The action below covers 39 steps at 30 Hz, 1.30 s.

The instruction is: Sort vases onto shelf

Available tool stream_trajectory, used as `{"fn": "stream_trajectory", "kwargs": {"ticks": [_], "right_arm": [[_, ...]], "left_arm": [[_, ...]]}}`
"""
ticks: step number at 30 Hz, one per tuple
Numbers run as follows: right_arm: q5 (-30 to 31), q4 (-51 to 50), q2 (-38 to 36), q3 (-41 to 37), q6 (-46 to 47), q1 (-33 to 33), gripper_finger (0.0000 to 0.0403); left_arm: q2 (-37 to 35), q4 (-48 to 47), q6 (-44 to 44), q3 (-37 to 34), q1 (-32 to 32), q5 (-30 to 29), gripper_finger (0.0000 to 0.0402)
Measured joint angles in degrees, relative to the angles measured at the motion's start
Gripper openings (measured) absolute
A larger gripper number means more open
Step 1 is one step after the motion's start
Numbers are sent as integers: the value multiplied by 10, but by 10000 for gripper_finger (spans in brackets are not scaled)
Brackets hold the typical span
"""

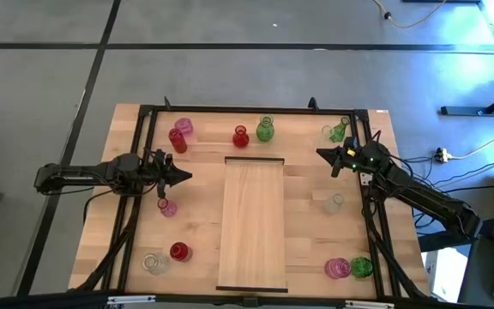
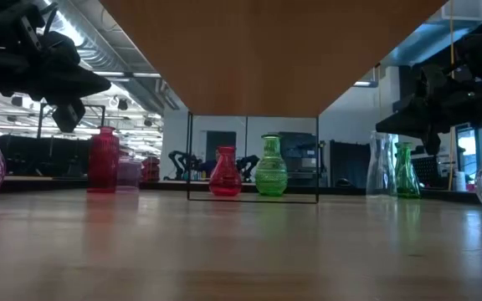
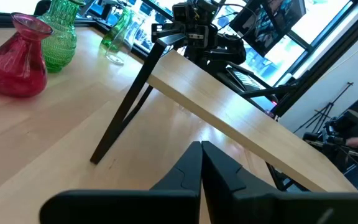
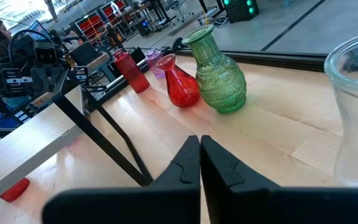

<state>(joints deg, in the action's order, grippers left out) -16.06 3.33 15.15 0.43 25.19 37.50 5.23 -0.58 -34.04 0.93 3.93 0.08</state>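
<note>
Shelf [image 1: 252, 223] mid-table, bare, vases [image 1: 265, 130] scattered round it, both grippers' jaws closed, empty, L [image 1: 183, 176], R [image 1: 322, 154]

2 dark, matte arms, slim and jointed. The left arm [image 1: 84, 175] is black throughout, with thin black cables trailing along it. The right arm [image 1: 418, 193] shows small green lights near its wrist. Each gripper has 2 angular black fingers [image 3: 182, 177].
</note>
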Motion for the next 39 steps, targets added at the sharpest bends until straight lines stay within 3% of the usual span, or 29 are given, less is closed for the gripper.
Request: {"fn": "stream_trajectory", "kwargs": {"ticks": [13, 18, 22, 29, 33, 39], "right_arm": [[3, 1, 0, 0, 0, 0, 1], [55, 2, 0, 0, 0, 0, 1], [91, 5, 0, 0, 5, 0, 1], [77, 56, 0, 0, 252, 0, 1], [90, 85, 0, 0, 299, 0, 1], [110, 124, 0, 0, 435, 0, 1]], "left_arm": [[0, 0, 0, 0, 0, 0, 0], [0, 0, 0, 0, 0, -1, 0], [0, 9, 0, 0, 3, -66, 0], [0, 15, -40, 0, 2, -97, 0], [0, 21, -48, 0, 2, -137, 0], [0, 28, -175, 0, 2, -141, 0]]}}
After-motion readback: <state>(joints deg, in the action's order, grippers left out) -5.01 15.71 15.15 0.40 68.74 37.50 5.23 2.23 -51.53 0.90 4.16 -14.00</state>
